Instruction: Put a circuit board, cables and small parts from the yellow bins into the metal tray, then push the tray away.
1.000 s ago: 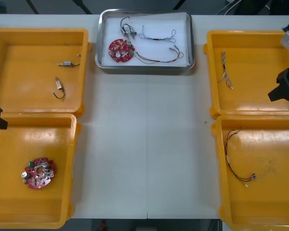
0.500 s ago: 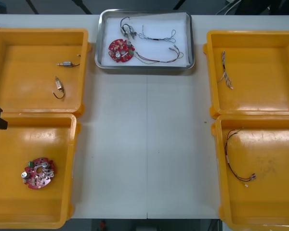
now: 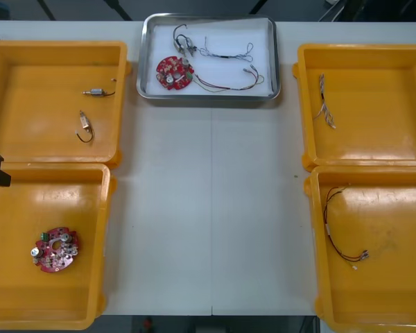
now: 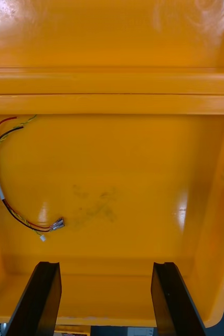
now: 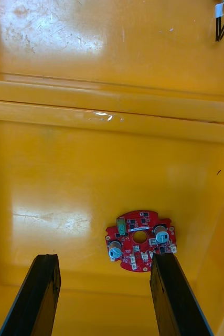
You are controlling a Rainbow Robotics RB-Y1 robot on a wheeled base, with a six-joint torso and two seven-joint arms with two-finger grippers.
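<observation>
Tray [image 3: 208, 98] loaded, left claw [image 5: 104, 265], right claw [image 4: 106, 270] spread

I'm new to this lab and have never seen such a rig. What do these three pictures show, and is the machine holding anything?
It is a two-armed robot. The wide picture looks down from above its arms at a light table; the two upright ones come from cameras on its wrists. Four yellow bins flank a metal tray, which holds a red circuit board and cables. The left end effector, open, faces a second board in the near left bin; the right end effector, open, faces a red and yellow cable in the near right bin. The black bars are their fingers. Neither holds anything.
</observation>
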